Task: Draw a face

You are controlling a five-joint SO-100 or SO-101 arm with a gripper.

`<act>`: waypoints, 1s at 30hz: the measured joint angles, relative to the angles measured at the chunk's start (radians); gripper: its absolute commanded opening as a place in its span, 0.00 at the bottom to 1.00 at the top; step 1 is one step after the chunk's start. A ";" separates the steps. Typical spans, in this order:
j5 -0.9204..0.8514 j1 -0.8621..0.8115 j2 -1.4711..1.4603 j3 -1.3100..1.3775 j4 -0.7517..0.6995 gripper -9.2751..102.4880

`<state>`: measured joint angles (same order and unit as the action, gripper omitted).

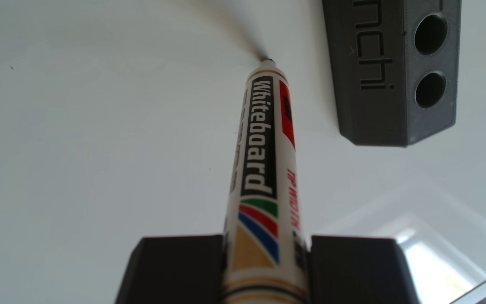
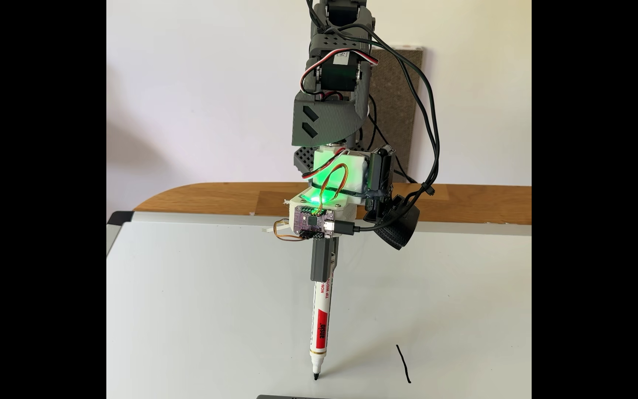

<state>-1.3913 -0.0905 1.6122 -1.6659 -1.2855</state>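
Observation:
A white whiteboard marker (image 2: 320,326) with a black tip points steeply down, and the tip rests on or just above the whiteboard (image 2: 194,307). My gripper (image 2: 324,264) is shut on the marker's upper barrel. In the other view, two dark jaw blocks flank the marker (image 1: 260,152), which runs away from the gripper (image 1: 265,238) to its tip on the whiteboard (image 1: 90,146). A short black stroke (image 2: 403,362) lies on the board to the right of the tip in the fixed view. No other drawn line is visible.
A grey printed block (image 1: 391,73) with two round holes and raised letters sits on the board just right of the tip; its edge (image 2: 294,396) shows at the bottom of the fixed view. The board lies on a wooden table (image 2: 214,199). Cables (image 2: 430,115) hang beside the arm.

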 measured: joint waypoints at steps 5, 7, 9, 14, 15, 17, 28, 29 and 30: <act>-0.002 0.000 0.041 -0.005 -0.077 0.07; -0.002 0.000 0.051 -0.008 -0.089 0.07; -0.002 0.000 0.061 -0.008 -0.109 0.07; -0.002 0.000 0.092 -0.009 -0.158 0.07; -0.002 0.000 0.098 -0.009 -0.167 0.07; -0.002 0.000 0.109 -0.009 -0.190 0.07; 0.060 0.003 0.160 -0.014 -0.167 0.07; 0.083 0.003 0.170 -0.014 -0.149 0.07; 0.107 0.006 0.181 -0.014 -0.137 0.07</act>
<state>-1.2839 -0.0844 1.7932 -1.6797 -1.4220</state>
